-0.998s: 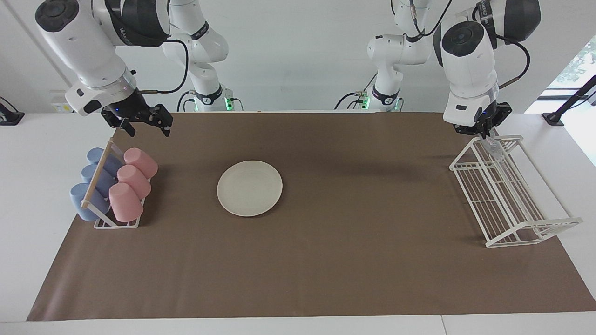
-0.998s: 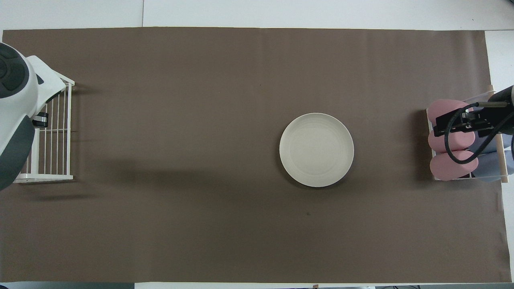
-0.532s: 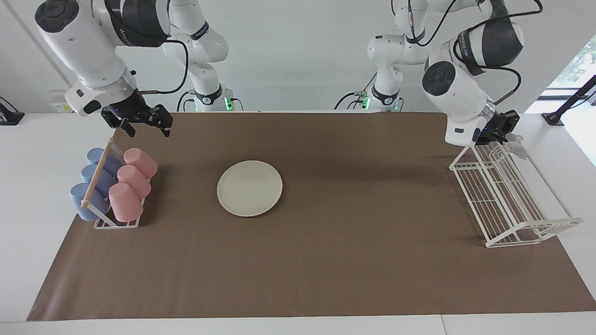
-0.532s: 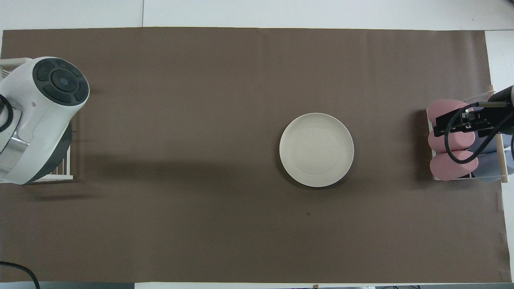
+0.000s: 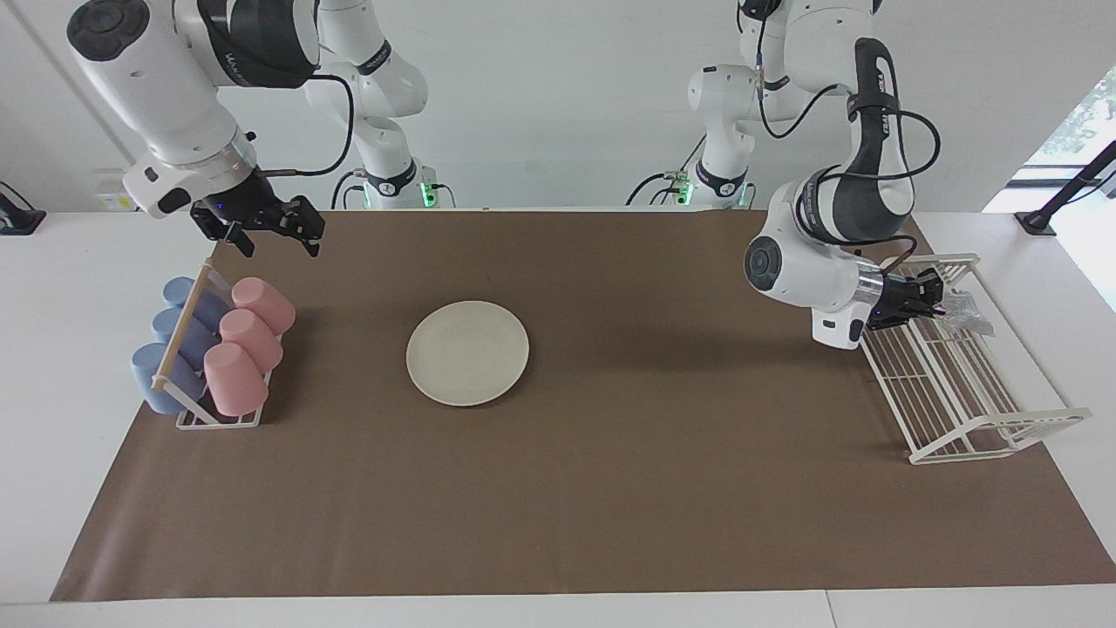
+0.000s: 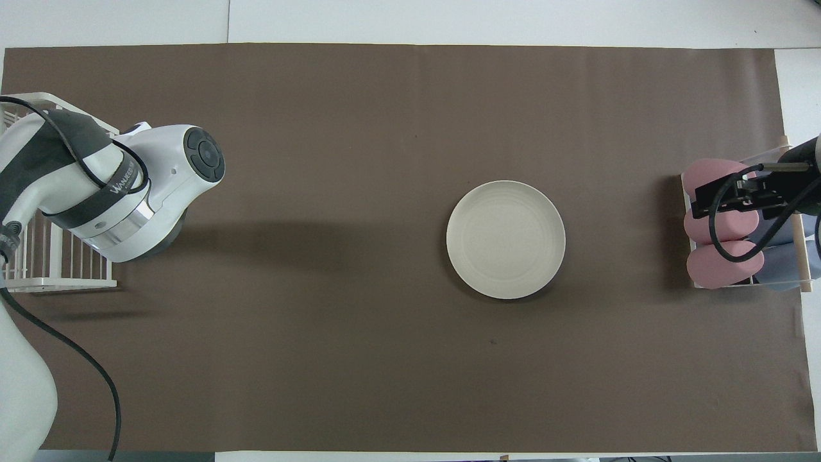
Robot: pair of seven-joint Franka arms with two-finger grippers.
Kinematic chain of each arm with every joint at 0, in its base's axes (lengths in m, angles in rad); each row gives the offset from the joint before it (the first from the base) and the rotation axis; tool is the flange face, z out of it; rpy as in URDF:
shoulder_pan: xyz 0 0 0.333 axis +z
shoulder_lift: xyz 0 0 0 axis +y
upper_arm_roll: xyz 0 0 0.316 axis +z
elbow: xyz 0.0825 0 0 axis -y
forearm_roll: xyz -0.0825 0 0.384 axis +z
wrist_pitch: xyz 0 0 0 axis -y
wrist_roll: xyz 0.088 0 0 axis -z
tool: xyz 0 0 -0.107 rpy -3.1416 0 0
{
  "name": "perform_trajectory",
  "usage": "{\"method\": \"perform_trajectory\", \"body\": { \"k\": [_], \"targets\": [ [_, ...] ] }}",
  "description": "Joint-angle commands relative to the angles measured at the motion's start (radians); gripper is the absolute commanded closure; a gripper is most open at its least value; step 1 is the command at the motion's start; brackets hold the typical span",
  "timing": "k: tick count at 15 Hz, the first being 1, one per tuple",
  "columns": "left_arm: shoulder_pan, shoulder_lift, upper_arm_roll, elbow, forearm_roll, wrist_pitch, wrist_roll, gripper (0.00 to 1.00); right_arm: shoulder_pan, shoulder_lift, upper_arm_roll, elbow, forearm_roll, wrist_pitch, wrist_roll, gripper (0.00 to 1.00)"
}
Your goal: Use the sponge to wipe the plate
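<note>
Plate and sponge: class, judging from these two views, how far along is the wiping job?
Done: the left claw is shut on the sponge, over the white wire rack.
In hand: carrying the sponge; it is nowhere near the plate.
Left: bringing the sponge to the plate and wiping it; nothing touches the plate.
The right claw waits open above the cup rack.

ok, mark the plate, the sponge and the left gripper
plate [image 5: 467,352], facing view, its centre
sponge [image 5: 961,303], facing view, the part past the fingertips
left gripper [image 5: 935,306], facing view, between its fingertips
</note>
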Motion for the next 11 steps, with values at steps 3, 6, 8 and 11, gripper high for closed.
{"method": "perform_trajectory", "body": {
  "k": [3,6,8,11],
  "targets": [
    [-0.014,-0.011,0.005,-0.027,0.014,0.030,-0.025,1.00,-0.009,0.005,0.005,0.009,0.007,-0.009,-0.013,0.00],
    [-0.006,-0.014,0.005,-0.047,0.006,0.071,-0.026,1.00,-0.009,0.005,0.005,0.009,0.007,-0.009,-0.013,0.00],
    [-0.003,-0.016,0.005,-0.057,0.006,0.095,-0.025,0.90,-0.009,0.005,0.005,0.009,0.007,-0.009,-0.013,0.00],
    [0.006,-0.016,0.005,-0.057,0.006,0.100,-0.026,0.23,-0.009,0.005,0.005,0.009,0.007,-0.009,-0.013,0.00]
  ]
}}
